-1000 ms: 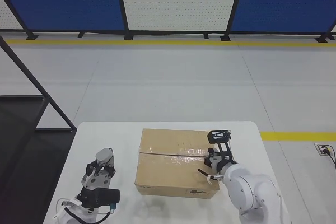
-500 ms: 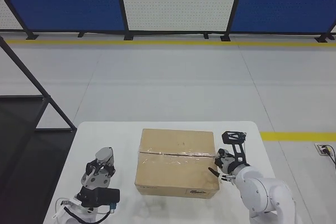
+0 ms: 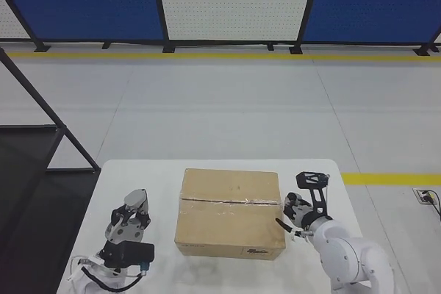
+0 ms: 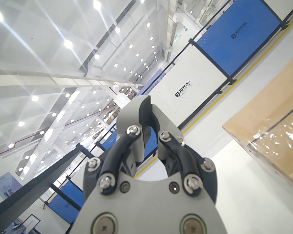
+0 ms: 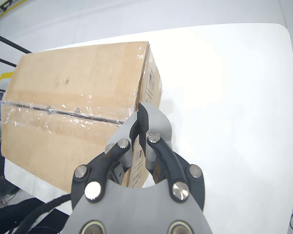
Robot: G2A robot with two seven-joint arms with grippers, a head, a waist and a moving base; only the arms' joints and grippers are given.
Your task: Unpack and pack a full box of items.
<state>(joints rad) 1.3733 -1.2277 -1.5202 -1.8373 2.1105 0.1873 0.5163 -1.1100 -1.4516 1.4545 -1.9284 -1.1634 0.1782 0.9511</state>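
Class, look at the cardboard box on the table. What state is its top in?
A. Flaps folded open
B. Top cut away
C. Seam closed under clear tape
C: clear tape runs along the closed seam on top of the cardboard box.

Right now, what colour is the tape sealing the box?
Clear, glossy tape over the brown box; right wrist view shows it best.

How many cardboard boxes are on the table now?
1. The cardboard box, closed with tape over its seam, stands in the middle of the white table. Anything inside it is hidden.
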